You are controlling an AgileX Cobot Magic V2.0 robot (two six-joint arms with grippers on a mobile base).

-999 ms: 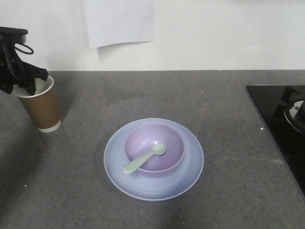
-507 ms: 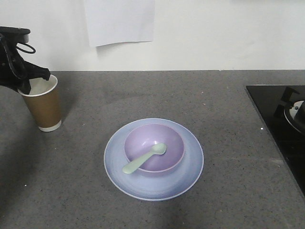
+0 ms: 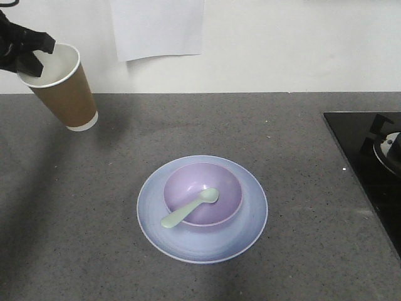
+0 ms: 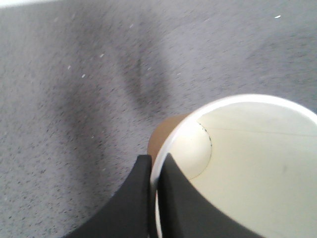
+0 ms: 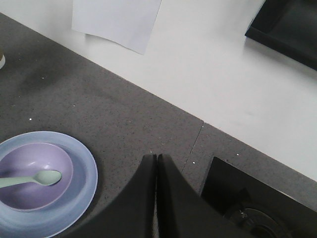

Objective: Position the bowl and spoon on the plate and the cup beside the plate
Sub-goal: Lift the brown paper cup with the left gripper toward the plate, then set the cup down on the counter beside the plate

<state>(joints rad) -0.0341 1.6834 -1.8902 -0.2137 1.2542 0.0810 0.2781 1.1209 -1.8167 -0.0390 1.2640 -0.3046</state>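
The brown paper cup (image 3: 66, 91) hangs tilted above the counter at the far left, its white rim pinched by my left gripper (image 3: 30, 58). In the left wrist view one finger sits inside the cup (image 4: 247, 163) and one outside, the left gripper (image 4: 157, 163) shut on the rim. The lavender bowl (image 3: 202, 195) rests in the middle of the pale blue plate (image 3: 202, 241), with the mint spoon (image 3: 189, 209) lying in it, handle over the bowl's front-left edge. My right gripper (image 5: 156, 159) is shut and holds nothing, high above the counter to the right of the plate (image 5: 84, 183).
A black stove top (image 3: 369, 163) with a burner fills the counter's right side. A white sheet of paper (image 3: 158, 28) hangs on the wall behind. Grey speckled counter (image 3: 294, 138) surrounds the plate.
The left gripper has lifted the cup off the counter and carried it up and slightly right, tilting it. Plate, bowl and spoon have not moved.
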